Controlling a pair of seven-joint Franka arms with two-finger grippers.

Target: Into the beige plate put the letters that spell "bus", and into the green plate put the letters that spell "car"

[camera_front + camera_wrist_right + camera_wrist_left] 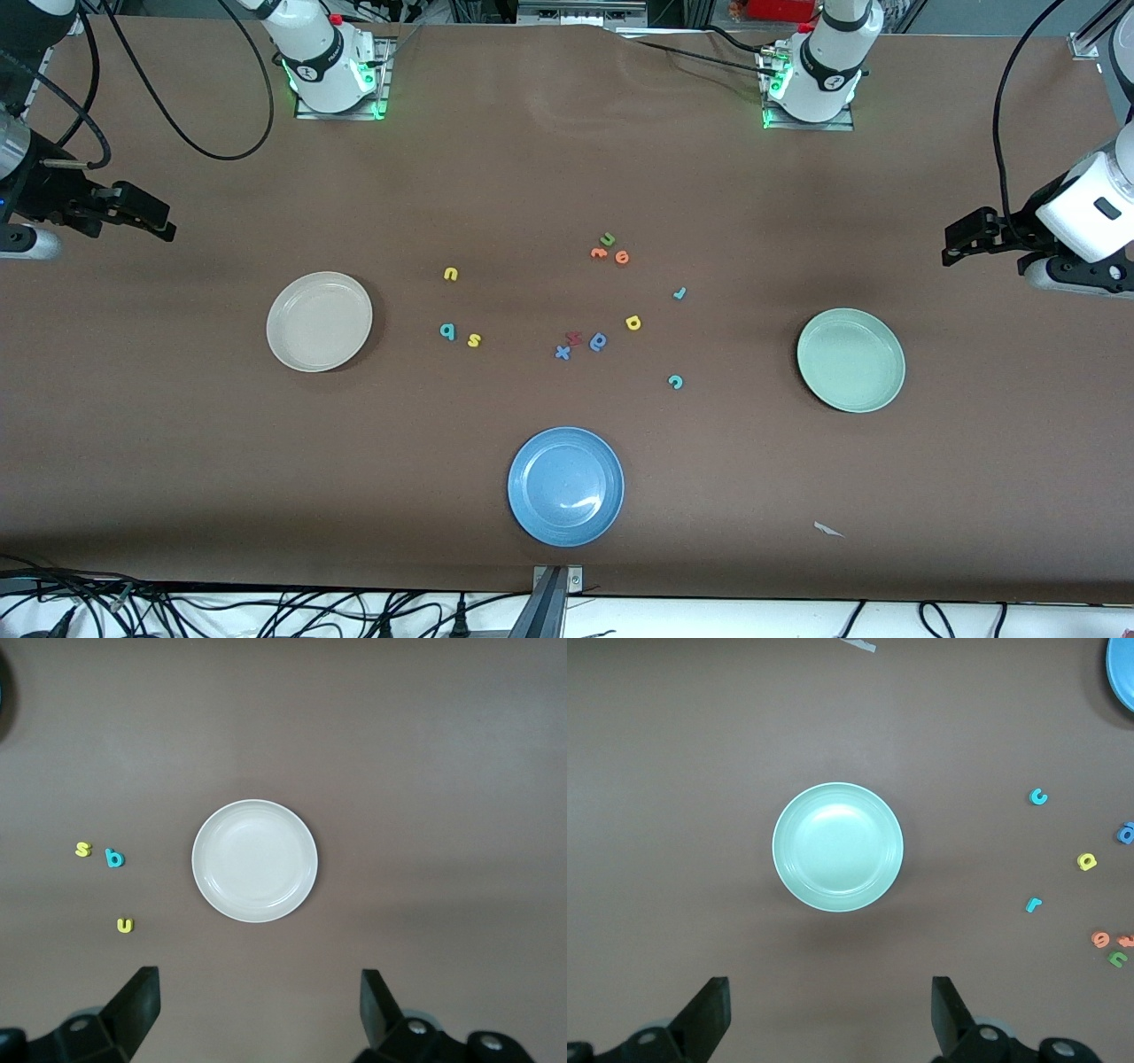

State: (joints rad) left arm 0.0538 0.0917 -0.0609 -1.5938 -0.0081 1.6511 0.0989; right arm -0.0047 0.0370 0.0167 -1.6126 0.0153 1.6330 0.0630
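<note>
The beige plate (319,321) (255,860) lies empty toward the right arm's end. Beside it are the teal b (447,331) (114,858), yellow s (474,339) (82,849) and yellow u (451,275) (125,925). The green plate (850,360) (838,847) lies empty toward the left arm's end. Spread near mid-table are the teal c (675,382) (1038,797), yellow a (633,322) (1087,862) and teal r (679,293) (1034,904). My right gripper (159,226) (260,1001) hangs open, high at its table end. My left gripper (955,246) (831,1010) hangs open likewise.
A blue plate (565,486) lies nearest the front camera. Mid-table are a green u (607,238), two orange letters (611,256), a blue x (562,353), a red letter (573,338) and a blue rounded letter (598,341). A paper scrap (828,530) lies near the front edge.
</note>
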